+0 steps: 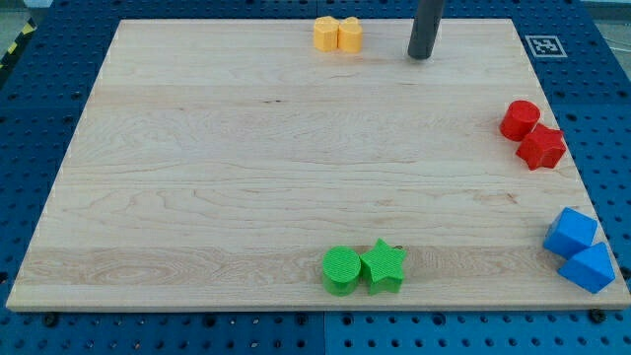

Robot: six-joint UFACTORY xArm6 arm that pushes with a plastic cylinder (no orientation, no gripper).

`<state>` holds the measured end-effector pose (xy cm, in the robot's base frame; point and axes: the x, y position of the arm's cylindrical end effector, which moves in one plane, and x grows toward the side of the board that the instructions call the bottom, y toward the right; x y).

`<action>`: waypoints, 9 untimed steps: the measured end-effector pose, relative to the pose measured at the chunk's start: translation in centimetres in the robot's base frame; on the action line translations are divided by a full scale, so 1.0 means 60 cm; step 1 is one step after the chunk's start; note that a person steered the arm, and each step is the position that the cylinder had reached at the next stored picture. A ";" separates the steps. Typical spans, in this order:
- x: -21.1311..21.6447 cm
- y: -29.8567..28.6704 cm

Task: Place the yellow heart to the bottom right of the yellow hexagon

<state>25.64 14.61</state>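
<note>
1. Blocks at the tabletop's (197, 197) bottom edge: green cylinder (341, 269) touching green star (383, 265).
2. Right edge: two blue blocks (579, 249), two red (530, 134).
3. Top edge: yellow hexagon (326, 33) touching yellow heart (349, 34).
4. Tool, a bare rod, nothing clamped: my tip (421, 56) stands right of the heart, apart.

Pale matt wooden board (197, 148); ridged green cylinder (341, 270)

2 yellow blocks (337, 34), 2 red (531, 133), 2 blue (580, 249), 2 green (364, 268)
</note>
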 end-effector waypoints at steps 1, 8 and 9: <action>-0.061 -0.010; -0.078 -0.136; -0.066 -0.136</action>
<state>21.68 6.44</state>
